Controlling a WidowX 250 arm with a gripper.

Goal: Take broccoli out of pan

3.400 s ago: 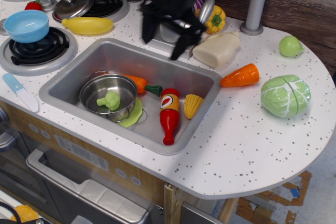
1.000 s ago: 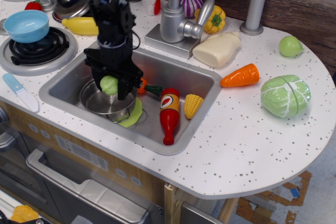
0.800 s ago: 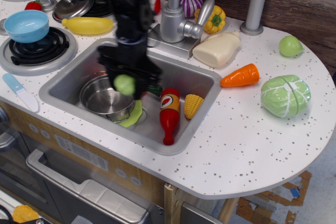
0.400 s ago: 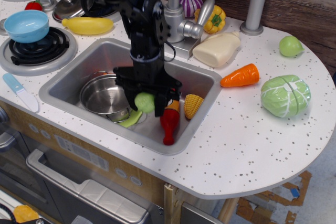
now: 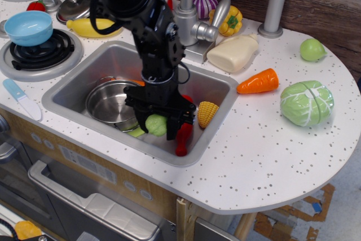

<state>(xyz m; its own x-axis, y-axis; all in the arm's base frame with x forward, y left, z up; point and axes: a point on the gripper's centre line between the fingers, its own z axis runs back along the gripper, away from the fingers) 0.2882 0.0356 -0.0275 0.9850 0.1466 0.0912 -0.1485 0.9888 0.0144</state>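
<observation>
My gripper [image 5: 157,125] is shut on the small light-green broccoli [image 5: 156,124] and holds it low in the sink, right of the pan and just left of the red ketchup bottle [image 5: 183,137]. The shiny steel pan [image 5: 110,103] sits at the sink's left side and holds nothing. The black arm reaches down from the upper left and hides part of the sink floor.
The steel sink [image 5: 73,86] also holds a corn cob [image 5: 207,113] and a lime-green disc [image 5: 135,132] beside the pan. An orange carrot [image 5: 258,81], a pale cabbage [image 5: 306,103] and a cream bottle [image 5: 232,52] lie on the counter. Faucet [image 5: 189,18] behind; blue bowl [image 5: 28,27] on the stove.
The gripper lifted the broccoli out of the pan, carried it a short way right, and lowered it toward the sink floor beside the ketchup bottle. The pan stays in place.
</observation>
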